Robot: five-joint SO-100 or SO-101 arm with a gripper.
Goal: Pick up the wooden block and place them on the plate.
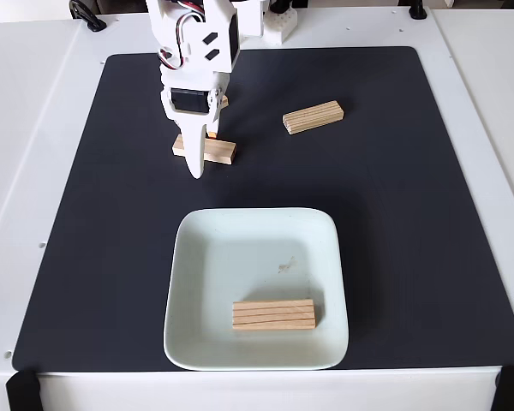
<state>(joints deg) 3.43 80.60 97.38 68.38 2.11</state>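
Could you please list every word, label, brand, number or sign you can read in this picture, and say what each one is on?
There is no readable text. The gripper, the plate, the wooden blocks and the black mat carry no lettering, label or number. The dark lines on the blocks look like seams between strips of wood, and the mark at the plate's centre is a smudge.

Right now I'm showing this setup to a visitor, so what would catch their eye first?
Probably the white gripper reaching down over a wooden block at the upper left of the black mat. Next, the pale square plate at the bottom centre, with one block already lying in it. Another block sits alone at the upper right.
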